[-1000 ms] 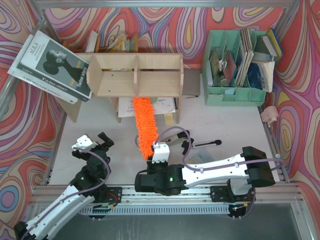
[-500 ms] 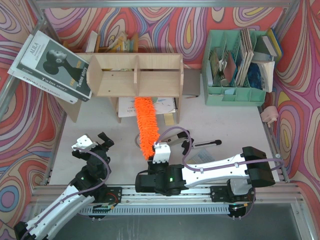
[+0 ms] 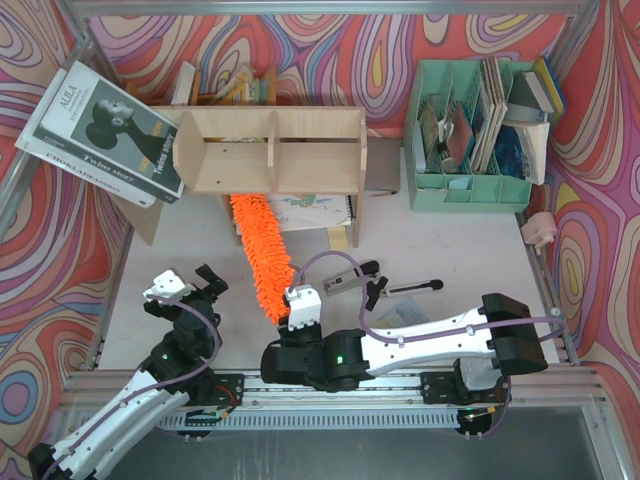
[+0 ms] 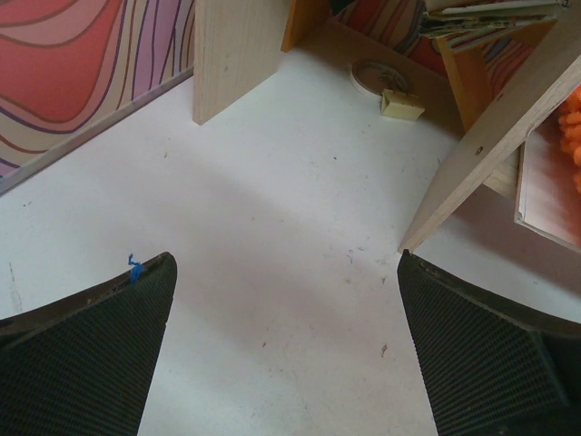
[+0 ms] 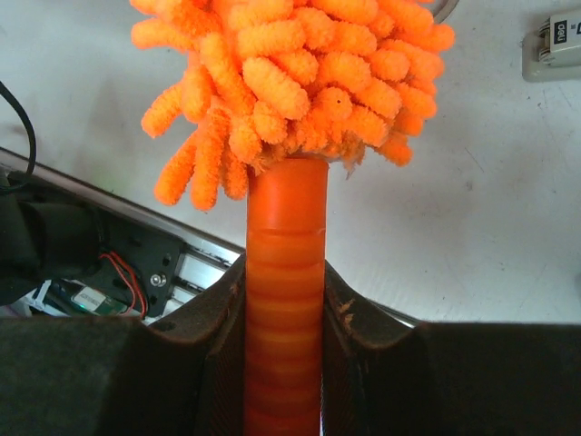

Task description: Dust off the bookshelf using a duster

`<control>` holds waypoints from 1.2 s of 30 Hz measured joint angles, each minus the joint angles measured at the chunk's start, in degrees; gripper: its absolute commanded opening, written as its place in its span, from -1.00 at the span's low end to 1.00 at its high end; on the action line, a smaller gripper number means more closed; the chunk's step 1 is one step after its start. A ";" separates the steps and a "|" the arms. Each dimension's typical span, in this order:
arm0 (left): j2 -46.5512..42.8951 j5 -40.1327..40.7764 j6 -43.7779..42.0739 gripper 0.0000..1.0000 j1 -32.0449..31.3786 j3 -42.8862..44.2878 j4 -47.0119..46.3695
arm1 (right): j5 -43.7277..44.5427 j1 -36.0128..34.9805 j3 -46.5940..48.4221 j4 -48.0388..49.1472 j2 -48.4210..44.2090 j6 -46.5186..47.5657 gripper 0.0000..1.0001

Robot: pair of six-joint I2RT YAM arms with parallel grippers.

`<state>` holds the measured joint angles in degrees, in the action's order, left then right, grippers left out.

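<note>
Gripping the duster [image 5: 290, 82] by its handle, my right gripper [image 5: 286, 300] had both jaws pressed against a smooth, faintly ribbed orange plastic stick. Above the jaws the head spread out in fat, shaggy chenille fingers, all bright orange.

My left gripper [image 4: 286, 309] stood with jaws wide and nothing between them. Its pads [image 4: 100, 354] were black with a fine woven grain, and they hung over the white, lightly scuffed table [image 4: 272, 209].

The bookshelf [image 3: 270, 150] was pale unpainted plywood with rounded side panels and a central divider. It stood at the far middle of the table [image 3: 450, 250].

Hidden or unclear: the lower handle was buried between my right jaws. The far tip of the duster [image 3: 258, 255] met the shelf's near edge below the left bay. I could not tell whether it passed under the board or touched it. In the left wrist view only a sliver of orange [image 4: 572, 118] showed at the right edge, behind a slanted plywood panel [image 4: 495, 136].

Long axis of the duster: a diagonal, handle near and right at my right gripper [image 3: 297, 316], head pointing far and left toward the shelf. A spiral notebook [image 3: 322, 208] lay partly under the shelf, just right of the head.
</note>
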<state>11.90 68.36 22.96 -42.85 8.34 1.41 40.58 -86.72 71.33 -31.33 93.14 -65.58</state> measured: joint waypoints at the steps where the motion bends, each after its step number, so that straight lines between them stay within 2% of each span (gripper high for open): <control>1: 0.00 0.00 0.00 0.97 0.02 0.00 0.00 | -0.20 0.00 0.17 0.70 0.28 0.70 -1.00; 6: 0.00 0.00 0.00 0.97 0.11 0.00 0.00 | 0.48 0.09 0.31 0.13 0.74 0.26 -1.00; 11: 0.00 0.00 0.00 0.97 0.11 0.00 0.00 | 2.69 -0.39 0.87 -8.00 0.66 -9.84 -1.00; 14: 0.00 0.00 0.00 0.97 0.11 0.00 0.00 | 4.00 -0.61 0.70 -10.99 0.35 -12.37 -1.00; 24: 0.00 0.00 0.02 0.97 0.11 0.00 0.00 | 9.55 -6.75 -0.17 -16.35 -4.74 -8.83 -1.00; 30: 0.00 0.00 0.02 0.97 0.11 0.00 0.00 | 9.73 -12.68 -5.05 -16.52 -9.90 -5.25 -1.00; 36: 0.00 -0.02 0.02 0.97 0.11 0.00 0.00 | 9.40 -16.76 -8.07 -16.76 -10.40 -2.91 -1.00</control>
<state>11.90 68.34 22.98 -42.74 8.34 1.41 49.98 -103.48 63.26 -48.10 82.74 -68.49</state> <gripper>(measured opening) 0.985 0.333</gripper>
